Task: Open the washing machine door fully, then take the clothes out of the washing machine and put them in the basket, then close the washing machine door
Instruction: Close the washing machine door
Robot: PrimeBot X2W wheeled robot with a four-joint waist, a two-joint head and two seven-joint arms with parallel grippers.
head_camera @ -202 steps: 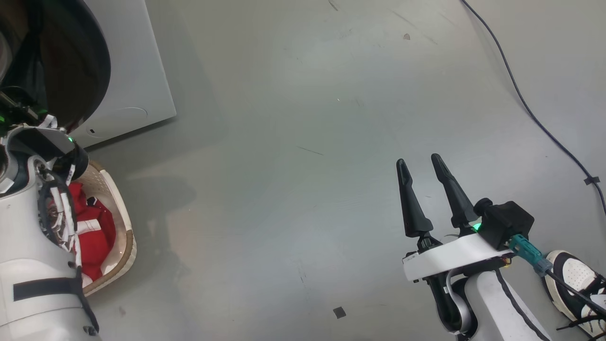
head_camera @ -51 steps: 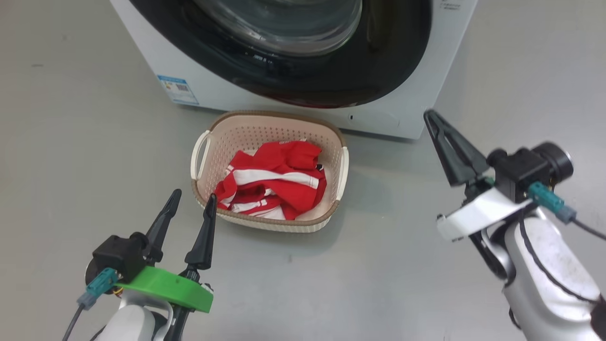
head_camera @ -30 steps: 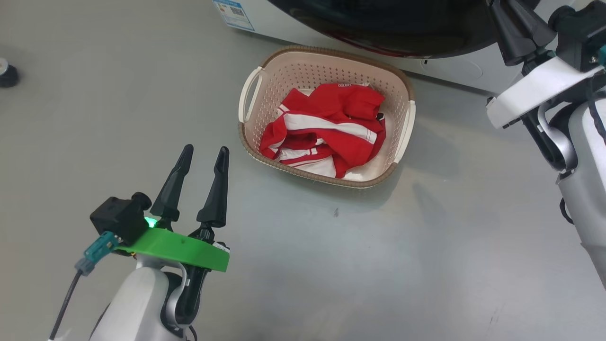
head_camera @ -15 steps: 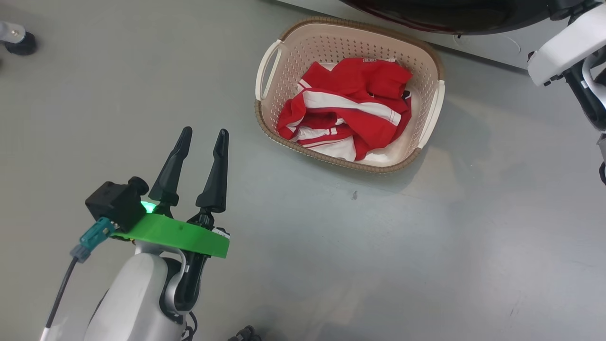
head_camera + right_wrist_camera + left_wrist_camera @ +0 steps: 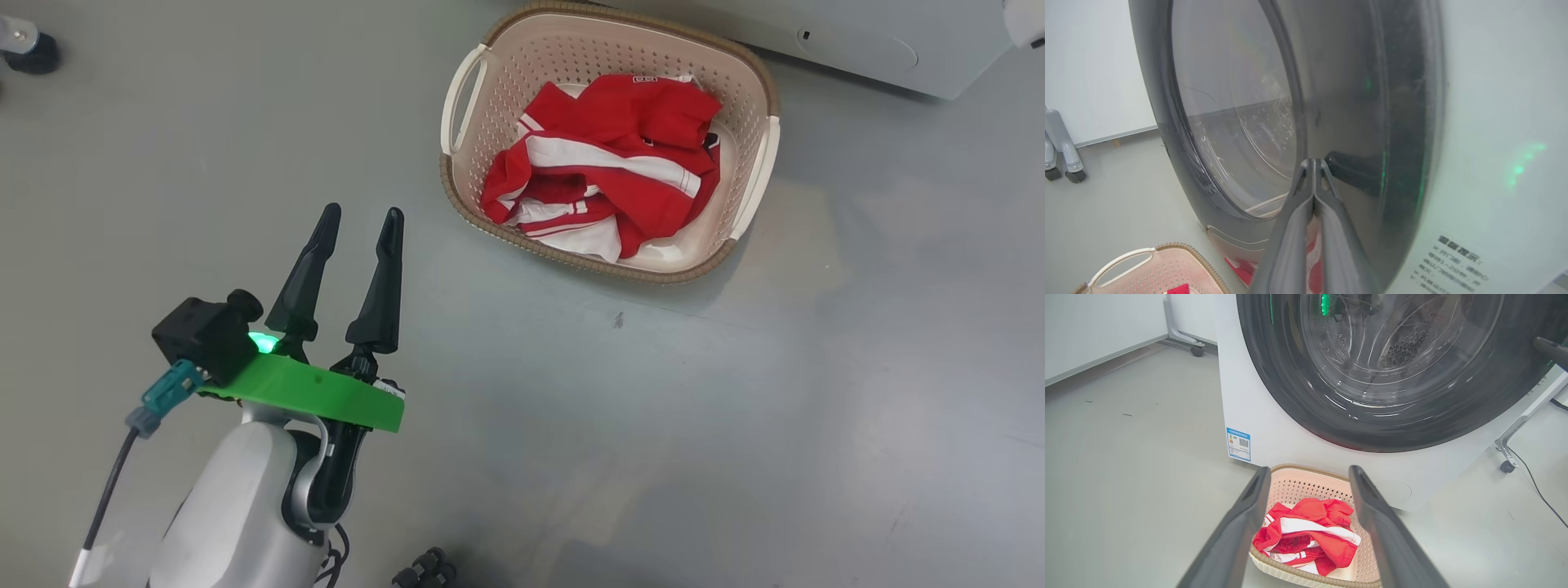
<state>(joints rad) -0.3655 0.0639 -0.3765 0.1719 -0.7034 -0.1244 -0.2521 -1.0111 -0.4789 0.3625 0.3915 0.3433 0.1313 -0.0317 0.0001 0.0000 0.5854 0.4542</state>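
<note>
We see the clothes [image 5: 620,163] lying in a red and white heap inside the basket [image 5: 571,49], at the upper middle of the head view. The basket stands on the floor [image 5: 735,408] just before the washer [image 5: 857,41], whose white front crosses the upper right corner. In the left wrist view the door [image 5: 1298,396] fills the top of the frame and looks swung against the washer's front. We cannot tell whether it has latched.

Our left gripper [image 5: 362,211] hangs at the lower left of the head view with its fingers spread and nothing between them, apart from the basket. Our right gripper [image 5: 1312,161] is clenched on nothing, and its tips sit on or just off the door's glossy black rim in the middle of the right wrist view.

We judge that only the closing push is left, and that is where things could slip:

- **Sliding tips:** the two narrow tips meet a smooth curved rim, so a push at a slant could send them skating towards the glass or off the edge.
- **No latch:** too light a push would leave the door resting shut but not caught, and it could swing out again.
- **Basket:** it stands close under the door, so an arm dropping low could knock it or tip the clothes out.
</note>
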